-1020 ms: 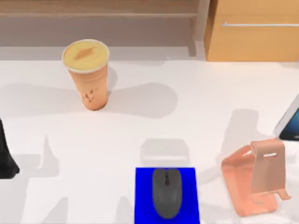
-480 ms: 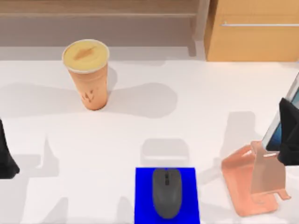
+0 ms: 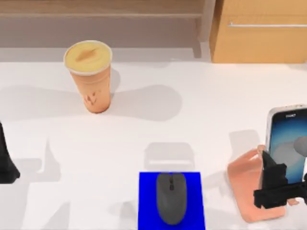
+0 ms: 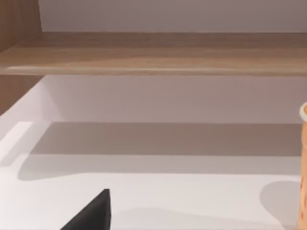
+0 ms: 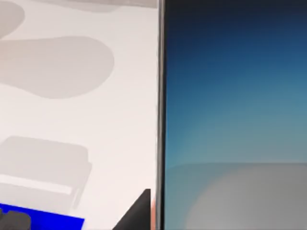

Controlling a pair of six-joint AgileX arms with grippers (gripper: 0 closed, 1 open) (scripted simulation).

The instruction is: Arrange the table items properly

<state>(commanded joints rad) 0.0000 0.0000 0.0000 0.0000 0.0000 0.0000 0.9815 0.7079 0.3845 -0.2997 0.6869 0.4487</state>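
Top view shows the right gripper (image 3: 283, 184) low at the right side of the surface (image 3: 192, 129), clamped on the phone (image 3: 288, 139). It holds the blue-screened, silver-edged phone upright over the pink stand (image 3: 244, 189). The writing on it is too small to read. The left gripper (image 3: 5, 160) sits at the left edge; I cannot tell its state.

White table (image 3: 192, 110); wooden shelf (image 3: 100, 9) behind it, wooden cabinet (image 3: 261, 43) at back right; soft shadows on tabletop.
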